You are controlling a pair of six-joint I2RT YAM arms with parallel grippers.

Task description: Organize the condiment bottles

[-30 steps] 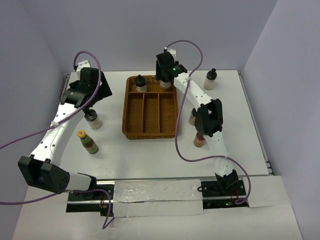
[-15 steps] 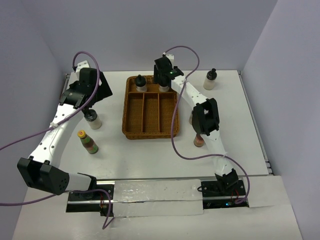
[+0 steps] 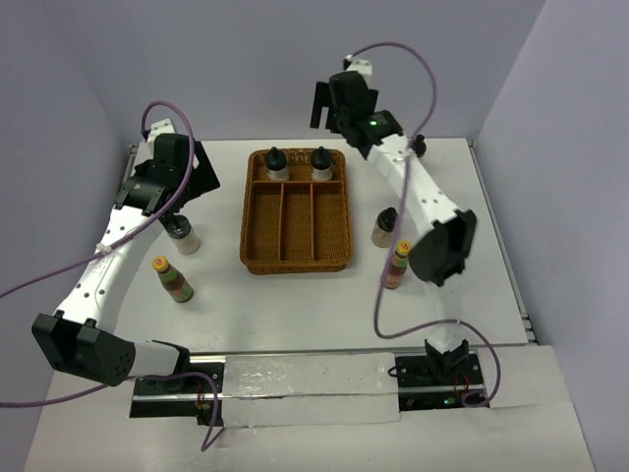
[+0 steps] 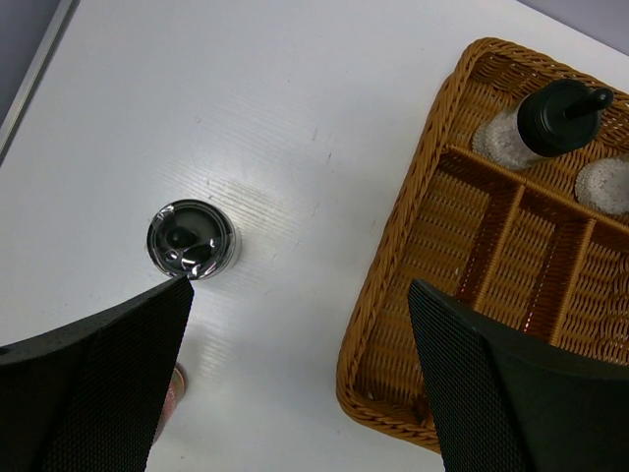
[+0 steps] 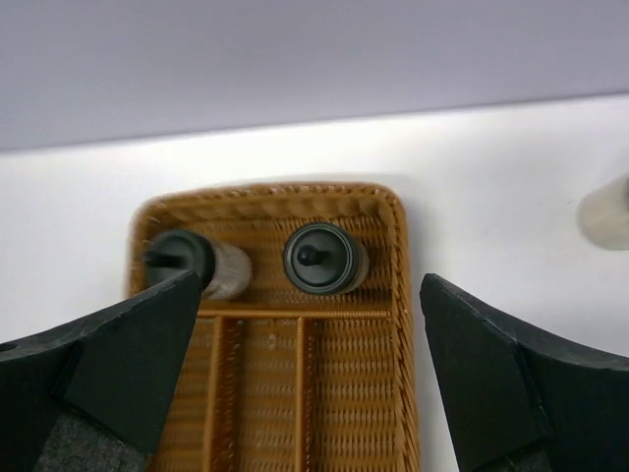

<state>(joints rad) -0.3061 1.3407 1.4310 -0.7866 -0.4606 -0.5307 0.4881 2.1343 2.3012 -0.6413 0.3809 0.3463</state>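
Observation:
The wicker tray (image 3: 295, 260) holds two whitish black-capped condiment bottles in its back compartment, one on the left (image 3: 278, 163) and one on the right (image 3: 321, 163). My right gripper (image 3: 332, 106) hangs open high above them, holding nothing. In the right wrist view (image 5: 310, 285) the right bottle (image 5: 319, 259) stands free below it, beside the left one (image 5: 197, 264). My left gripper (image 3: 177, 202) is open over a whitish bottle (image 3: 183, 237) left of the tray. In the left wrist view (image 4: 300, 290) that bottle's cap (image 4: 192, 239) lies just beyond the left finger.
A reddish yellow-capped bottle (image 3: 173, 280) stands front left. Right of the tray are a whitish bottle (image 3: 384, 228) and a reddish one (image 3: 396, 265). Another whitish bottle (image 3: 419, 147) at the back right is partly hidden behind the right arm. The tray's three long compartments hold nothing.
My right gripper opened, let go of the whitish bottle in the tray's back right, and rose up and back. The left arm has not moved.

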